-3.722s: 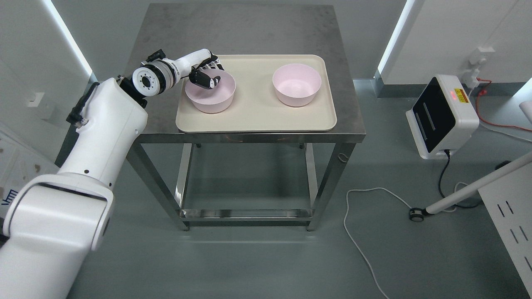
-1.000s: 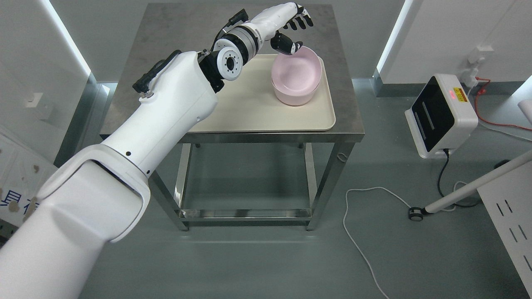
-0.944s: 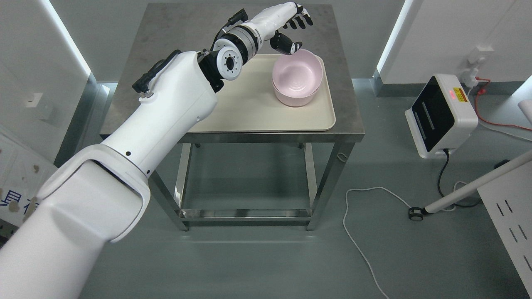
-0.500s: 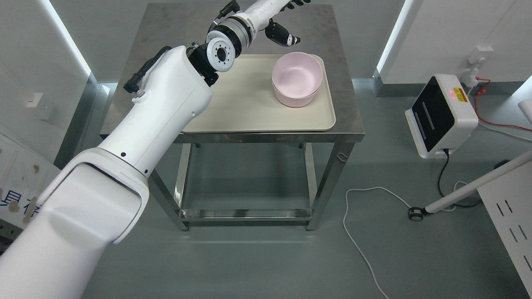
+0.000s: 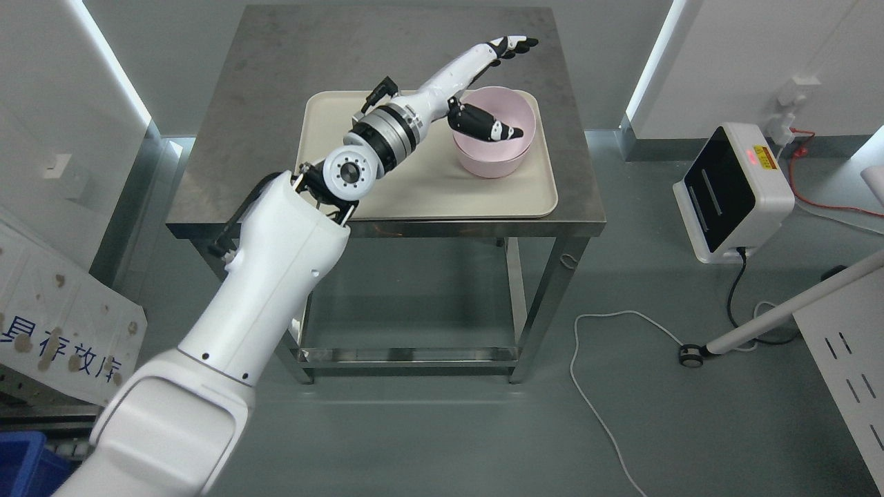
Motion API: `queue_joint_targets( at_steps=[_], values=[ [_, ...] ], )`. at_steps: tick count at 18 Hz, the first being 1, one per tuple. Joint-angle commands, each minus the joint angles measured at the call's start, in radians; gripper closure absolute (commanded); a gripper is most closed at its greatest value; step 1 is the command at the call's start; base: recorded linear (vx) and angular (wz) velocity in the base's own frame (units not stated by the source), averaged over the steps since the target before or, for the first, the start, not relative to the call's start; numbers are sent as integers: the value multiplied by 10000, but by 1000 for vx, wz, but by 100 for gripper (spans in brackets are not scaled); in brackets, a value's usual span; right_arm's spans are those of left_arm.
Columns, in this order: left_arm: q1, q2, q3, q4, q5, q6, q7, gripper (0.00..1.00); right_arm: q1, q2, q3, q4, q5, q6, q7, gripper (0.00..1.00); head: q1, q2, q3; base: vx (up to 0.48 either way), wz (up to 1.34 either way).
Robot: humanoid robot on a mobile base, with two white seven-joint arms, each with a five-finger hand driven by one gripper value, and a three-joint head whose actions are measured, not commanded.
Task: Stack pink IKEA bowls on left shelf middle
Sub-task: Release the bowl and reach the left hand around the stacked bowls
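Two pink bowls sit nested, one inside the other, at the right end of a beige tray on a steel table. My left hand is open and holds nothing. It hovers above the stack's left rim, with the fingers stretched out past the tray's far edge and the thumb pointing over the top bowl's inside. My left arm reaches in from the lower left across the tray. The right arm is out of view.
A white box-shaped device with a red light stands on the floor at the right, with cables trailing from it. A white pole on a wheel and a perforated panel are at the lower right. A printed board leans at the lower left.
My left hand carried one bowl from the tray's left end to the right, set it into the other bowl and let go. It has since moved, opened flat, over the stack.
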Motion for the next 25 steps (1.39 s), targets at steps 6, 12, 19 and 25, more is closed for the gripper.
queue_joint_targets(
  at_steps=[6, 12, 19, 25],
  values=[
    [1226, 172, -489, -3234, -4118, 9, -866, 12, 291, -175, -107, -337, 0, -58, 0, 0, 0, 0, 0, 0, 0],
    [441, 172, -1059, -1730, -4752, -6, -1175, 9, 291, -175, -107, -337, 0, -43, 0, 0, 0, 0, 0, 0, 0],
    [-217, 172, -1089, -565, -4798, 807, -1752, 6, 291, -175, -107, -337, 0, -43, 0, 0, 0, 0, 0, 0, 0],
    [-417, 172, -936, 618, -5749, 1309, -2155, 6, 291, -175, -107, -337, 0, -43, 0, 0, 0, 0, 0, 0, 0]
  ],
)
